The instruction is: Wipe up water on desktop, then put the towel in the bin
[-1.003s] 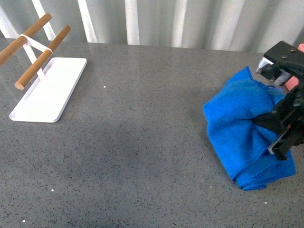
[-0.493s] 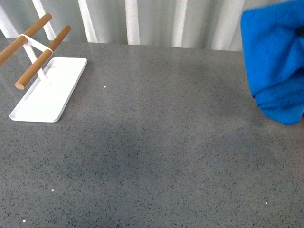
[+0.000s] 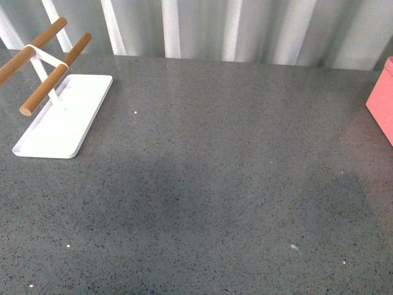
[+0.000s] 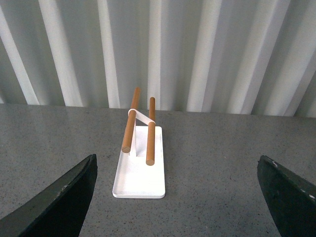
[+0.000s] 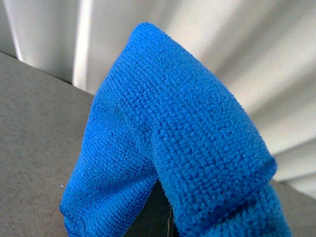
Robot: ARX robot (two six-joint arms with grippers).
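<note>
One wide, dark-grey speckled desktop (image 3: 202, 184) fills the front view, with a pale ribbed wall (image 3: 258, 27) behind it at 12 o'clock.

In the right wrist view the towel (image 5: 182, 148), bright blue and fluffy, is bunched close before the camera. It is lifted clear of the desktop, with the ribbed wall behind it. The right pincer (image 5: 155, 215) shows only as a dark sliver under the cloth. Its jaws are buried in the folds, clamped on the towel.

At 3 o'clock, on the very edge of the front view, a corner of the pink bin (image 3: 382, 101) rests on the desktop.

At 10 o'clock a flat white tray (image 3: 67, 123) lies on the desktop. Two wooden rods (image 3: 55, 74) are held above it on a white stand.

The left pincer (image 4: 177, 159) hangs above the desktop, facing the tray. Its two dark fingers (image 4: 64, 197) are spread wide apart, holding nothing and touching nothing.
</note>
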